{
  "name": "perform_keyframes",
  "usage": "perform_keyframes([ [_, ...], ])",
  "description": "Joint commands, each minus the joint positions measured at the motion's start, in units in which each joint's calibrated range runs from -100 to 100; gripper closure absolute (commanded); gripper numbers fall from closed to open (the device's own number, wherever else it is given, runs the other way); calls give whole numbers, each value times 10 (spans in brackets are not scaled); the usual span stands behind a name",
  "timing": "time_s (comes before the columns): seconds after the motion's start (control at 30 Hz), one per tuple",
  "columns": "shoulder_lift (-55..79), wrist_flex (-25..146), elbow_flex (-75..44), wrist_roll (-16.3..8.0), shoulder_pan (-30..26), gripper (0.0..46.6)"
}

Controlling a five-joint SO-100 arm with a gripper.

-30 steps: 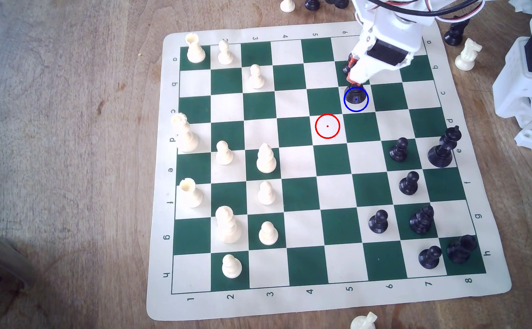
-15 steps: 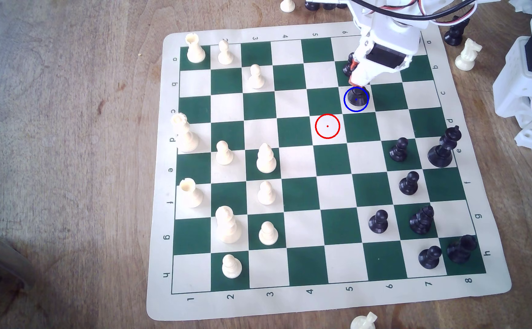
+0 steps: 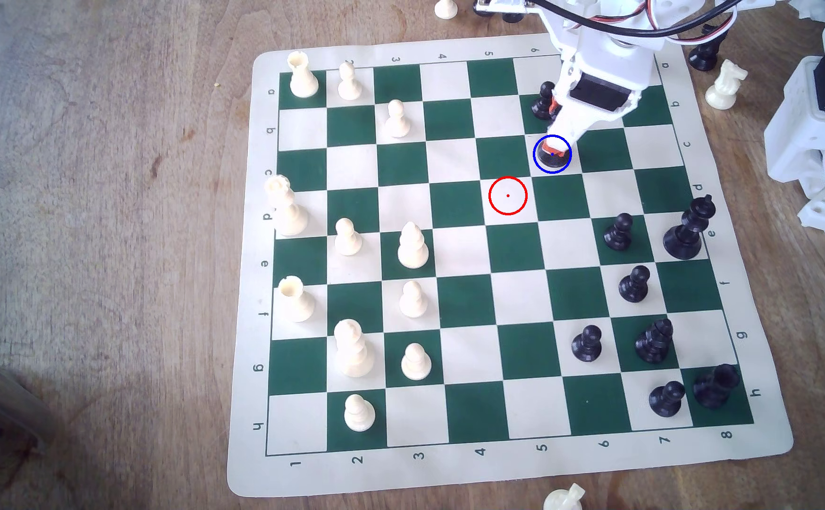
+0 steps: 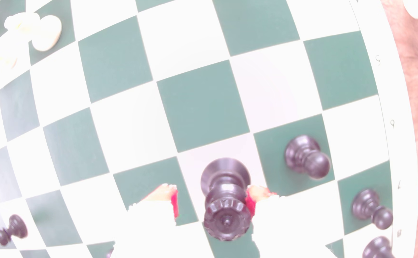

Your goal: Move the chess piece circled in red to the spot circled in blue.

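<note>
Dropped lower over the last second — gripper (image 3: 553, 147) now reaching inside the blue ring (image 3: 552, 154), where a second ago only the orange tips sat at the ring's upper rim. Black crowned piece (image 3: 550, 158) unmoved, base planted on the cream square marked by that ring, near the board's (image 3: 479, 471) a-row edge and toward its corner by the arm. Upright, not tilted.

Seen from the wrist view: serrated crown of the piece (image 4: 226, 220) between the two orange-red pads (image 4: 174, 202), one pad just against the collar on one side, the other standing clearly off with green square showing in the gap. Jaws parted, wider than the piece — no grip closed on it.

Red ring (image 3: 507, 195) on a bare cream square, diagonally adjacent to the blue one, further from the a-row edge.

Black pawn (image 3: 544, 102) on the green square just beside the gripper, toward the a-row edge; apart from the crowned piece. Black king with cross (image 3: 689, 230) well apart, at the board's 8-file edge. White pieces ranged along the opposite edge, files 1 to 3.
</note>
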Motion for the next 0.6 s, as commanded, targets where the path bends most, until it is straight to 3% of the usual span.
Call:
perform_keyframes([
  [0.0, -30, -1, -7, 1, 2, 298],
  [0.4, -157, -60, -34, -1, 27, 268],
  [0.57, -305, -60, 40, -6, -18, 276],
])
